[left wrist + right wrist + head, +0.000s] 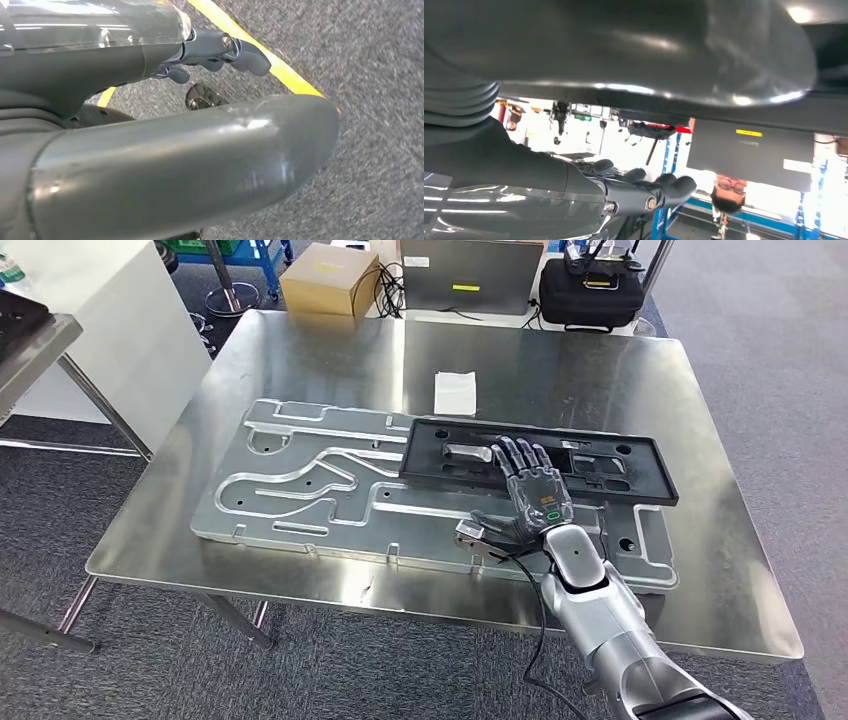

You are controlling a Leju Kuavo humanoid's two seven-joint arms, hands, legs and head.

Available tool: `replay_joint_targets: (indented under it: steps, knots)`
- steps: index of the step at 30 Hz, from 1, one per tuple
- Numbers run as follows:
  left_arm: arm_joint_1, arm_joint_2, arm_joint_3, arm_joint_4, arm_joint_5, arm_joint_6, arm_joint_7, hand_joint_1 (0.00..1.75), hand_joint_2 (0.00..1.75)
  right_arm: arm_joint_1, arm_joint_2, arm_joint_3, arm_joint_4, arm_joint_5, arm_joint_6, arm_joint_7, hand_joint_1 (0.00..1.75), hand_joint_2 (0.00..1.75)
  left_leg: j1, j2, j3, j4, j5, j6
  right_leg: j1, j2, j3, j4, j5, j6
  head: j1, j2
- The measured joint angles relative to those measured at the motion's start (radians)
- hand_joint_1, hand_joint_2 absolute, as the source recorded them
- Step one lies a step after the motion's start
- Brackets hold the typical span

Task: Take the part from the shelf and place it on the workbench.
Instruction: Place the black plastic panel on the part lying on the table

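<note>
**Right hand open above the black part**

Silver right arm reaches up from the lower edge of the head view, its right hand (535,495) held palm-down with fingers (515,454) spread above the black part (600,455). Nothing is gripped; the fingers merely hover above it. That black part, a long rectangular frame, lies tilted across the far right side of a large machined metal plate (300,490), which sits on the shiny steel worktop (560,370). A small white slip (456,393) lies just beyond the part. The left hand (220,52) hangs over grey carpet near a yellow floor line (260,55), fingers open with nothing in them.
</note>
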Motion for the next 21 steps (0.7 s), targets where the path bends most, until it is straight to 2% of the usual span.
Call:
replay_joint_targets:
  steps: [1,2,4,5,6,7,8,10,11,12,13,15,16,17,18,19,20,21]
  knots:
    - [0.0,0.0,0.0,0.0,0.0,-0.002,-0.001,0.0,0.0,0.002,-0.002,0.0,0.0,0.0,0.0,0.0,0.0,0.0,0.003,0.002,-0.005,-0.007,0.014,0.007,0.0,0.001,-0.006,0.01,-0.019,0.004,0.001,0.0]
    - [-0.001,-0.001,0.001,0.001,0.0,-0.003,-0.002,0.0,0.0,0.003,-0.004,0.0,0.0,0.0,0.0,0.0,0.0,0.0,0.005,0.005,-0.014,-0.013,0.028,0.013,-0.001,0.002,-0.018,0.041,-0.057,0.007,0.003,0.0]
    - [-0.002,-0.001,0.001,0.001,0.001,-0.006,-0.003,0.0,0.0,0.005,-0.008,0.0,-0.001,0.0,-0.001,0.001,0.0,0.0,0.005,0.007,-0.036,-0.014,0.049,0.019,-0.003,0.002,-0.048,0.157,-0.163,0.01,0.006,0.0]
    - [-0.002,-0.001,0.001,0.001,0.001,-0.007,-0.003,0.0,0.0,0.007,-0.009,0.0,-0.002,0.0,-0.001,0.001,0.0,0.0,0.004,0.007,-0.049,-0.014,0.058,0.019,-0.003,0.002,-0.06,0.221,-0.199,0.011,0.006,0.0]
    - [-0.002,-0.001,0.001,0.001,0.001,-0.008,-0.003,0.0,0.0,0.009,-0.01,0.0,-0.002,0.0,-0.001,0.001,0.0,0.0,0.003,0.007,-0.061,-0.013,0.067,0.019,-0.003,0.002,-0.062,0.268,-0.213,0.011,0.006,0.0]
    - [-0.002,-0.001,0.001,0.001,0.001,-0.009,-0.003,0.0,0.0,0.012,-0.011,0.0,-0.003,0.0,-0.002,0.001,0.0,0.0,0.002,0.008,-0.073,-0.012,0.075,0.018,-0.003,0.002,-0.05,0.286,-0.203,0.01,0.006,0.0]
    - [-0.002,-0.001,0.001,0.001,0.001,-0.01,-0.003,0.0,0.0,0.015,-0.012,0.0,-0.003,0.0,-0.002,0.002,0.0,0.0,0.002,0.008,-0.084,-0.011,0.083,0.016,-0.002,0.002,-0.021,0.269,-0.179,0.008,0.006,0.0]
    - [-0.002,-0.001,0.002,0.001,0.001,-0.011,-0.003,0.0,0.0,0.017,-0.013,0.0,-0.008,0.0,-0.003,0.002,0.0,0.0,0.0,0.008,-0.103,-0.004,0.095,0.01,0.0,0.002,0.079,0.149,-0.14,0.002,0.007,0.0]
    - [-0.002,-0.001,0.002,0.001,0.001,-0.011,-0.003,0.0,0.0,0.016,-0.014,0.0,-0.012,-0.001,-0.003,0.002,0.0,0.0,-0.002,0.008,-0.11,0.0,0.099,0.005,0.003,0.002,0.128,0.078,-0.14,-0.003,0.006,0.0]
    - [-0.002,-0.001,0.002,0.001,0.001,-0.012,-0.003,0.0,0.0,0.016,-0.014,0.0,-0.016,-0.001,-0.004,0.002,0.0,0.0,-0.003,0.008,-0.115,0.004,0.105,0.001,0.005,0.003,0.162,0.026,-0.146,-0.008,0.006,0.0]
    - [-0.002,-0.001,0.002,0.001,0.001,-0.013,-0.004,0.0,0.0,0.017,-0.014,0.0,-0.019,-0.001,-0.004,0.002,0.0,0.0,-0.005,0.008,-0.119,0.005,0.112,-0.004,0.008,0.003,0.178,-0.004,-0.153,-0.011,0.006,0.0]
    - [-0.002,0.0,0.004,0.001,0.001,-0.014,-0.004,0.0,0.0,0.021,-0.014,0.0,-0.021,-0.002,-0.005,0.002,0.0,0.0,-0.004,0.007,-0.127,0.007,0.121,-0.014,0.006,0.002,0.173,-0.017,-0.152,-0.019,0.007,0.0]
    - [-0.002,0.0,0.004,0.001,0.001,-0.014,-0.004,0.0,0.0,0.024,-0.014,0.0,-0.021,-0.001,-0.005,0.002,0.0,0.0,-0.004,0.006,-0.135,0.018,0.106,-0.019,0.004,0.0,0.167,-0.018,-0.146,-0.027,0.006,0.0]
    - [-0.001,0.0,0.004,0.001,0.001,-0.015,-0.004,0.0,0.0,0.026,-0.015,0.0,-0.021,-0.001,-0.005,0.003,0.0,0.0,-0.003,0.004,-0.147,0.047,0.074,-0.024,0.001,-0.003,0.158,-0.02,-0.138,-0.035,0.005,0.0]
    - [-0.001,0.0,0.005,0.001,0.001,-0.015,-0.004,0.0,0.0,0.027,-0.015,0.0,-0.021,-0.001,-0.005,0.003,0.0,0.0,0.0,0.004,-0.161,0.093,0.029,-0.029,0.0,-0.004,0.148,-0.02,-0.129,-0.043,0.004,0.0]
    - [0.0,0.0,0.005,0.001,0.002,-0.016,-0.004,0.0,0.0,0.029,-0.015,0.0,-0.021,-0.001,-0.005,0.003,0.0,0.0,0.002,0.004,-0.177,0.156,-0.022,-0.034,0.001,-0.005,0.137,-0.018,-0.12,-0.049,0.002,0.0]
    - [0.0,0.0,0.005,0.001,0.002,-0.018,-0.004,0.0,0.0,0.031,-0.015,0.0,-0.021,-0.001,-0.006,0.003,0.0,0.0,0.003,0.004,-0.19,0.222,-0.06,-0.036,0.004,-0.005,0.125,-0.016,-0.112,-0.051,0.002,0.0]
    - [0.0,0.0,0.006,0.001,0.002,-0.02,-0.004,0.0,0.0,0.033,-0.015,0.0,-0.021,0.0,-0.006,0.003,0.0,0.0,0.004,0.004,-0.195,0.273,-0.076,-0.037,0.006,-0.005,0.112,-0.013,-0.104,-0.052,0.001,0.0]
